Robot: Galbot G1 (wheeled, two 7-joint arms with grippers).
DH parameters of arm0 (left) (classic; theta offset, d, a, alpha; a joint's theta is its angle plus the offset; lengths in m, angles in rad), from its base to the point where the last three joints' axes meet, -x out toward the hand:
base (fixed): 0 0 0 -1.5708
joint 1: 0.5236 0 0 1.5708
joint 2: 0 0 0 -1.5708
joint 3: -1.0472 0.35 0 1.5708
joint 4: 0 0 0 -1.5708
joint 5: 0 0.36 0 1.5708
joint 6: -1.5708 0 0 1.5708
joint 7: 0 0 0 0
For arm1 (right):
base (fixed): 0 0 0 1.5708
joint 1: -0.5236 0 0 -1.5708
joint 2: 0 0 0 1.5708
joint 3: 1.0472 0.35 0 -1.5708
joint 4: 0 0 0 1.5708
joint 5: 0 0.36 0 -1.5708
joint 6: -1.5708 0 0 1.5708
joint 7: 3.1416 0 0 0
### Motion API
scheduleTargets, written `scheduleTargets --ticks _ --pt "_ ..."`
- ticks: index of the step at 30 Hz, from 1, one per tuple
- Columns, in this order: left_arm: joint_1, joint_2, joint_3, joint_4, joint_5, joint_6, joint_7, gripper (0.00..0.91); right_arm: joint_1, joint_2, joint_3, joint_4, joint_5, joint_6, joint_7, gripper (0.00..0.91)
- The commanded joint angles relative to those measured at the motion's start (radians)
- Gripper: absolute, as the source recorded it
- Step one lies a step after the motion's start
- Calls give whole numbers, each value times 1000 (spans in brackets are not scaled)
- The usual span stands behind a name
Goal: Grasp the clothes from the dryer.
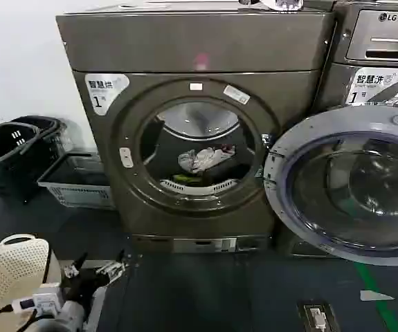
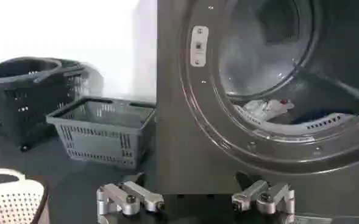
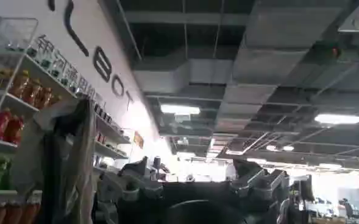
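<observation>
Low on the left, by the white basket (image 1: 8, 277), sits the left gripper (image 1: 95, 268), down near the floor and well short of the machine. Its fingers are spread wide with nothing between them; the left wrist view shows the two fingertips (image 2: 130, 199) far apart, pointing at the front of the dryer (image 2: 173, 122). Behind it, by the wall, stand a grey basket (image 2: 103, 128) and a dark basket (image 1: 5, 149). Moving right, the dryer's round hole is open, and its door (image 1: 351, 187) hangs swung out to the right side. Inside the drum lie the clothes (image 1: 204, 159): a white-grey piece with a bit of red, lying longways from left to right, and a yellow-green piece (image 1: 187, 180) just under it at the front lip. So the clothes are up, ahead and to the right of the left gripper, deep past the rim. The left arm looks nearer, so it would likely go. The right gripper (image 3: 191, 182) points up at a ceiling, away from the dryer, with its fingers apart and holding nothing.
</observation>
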Motion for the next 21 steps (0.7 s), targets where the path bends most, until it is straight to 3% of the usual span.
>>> scheduleTargets --ticks 1,21 --pt "2 2 1 -2 -3 49 6 907 -3 4 -15 -10 9 73 17 907" --pt "-3 8 2 -5 -3 49 6 907 1 7 -24 -9 30 74 31 907"
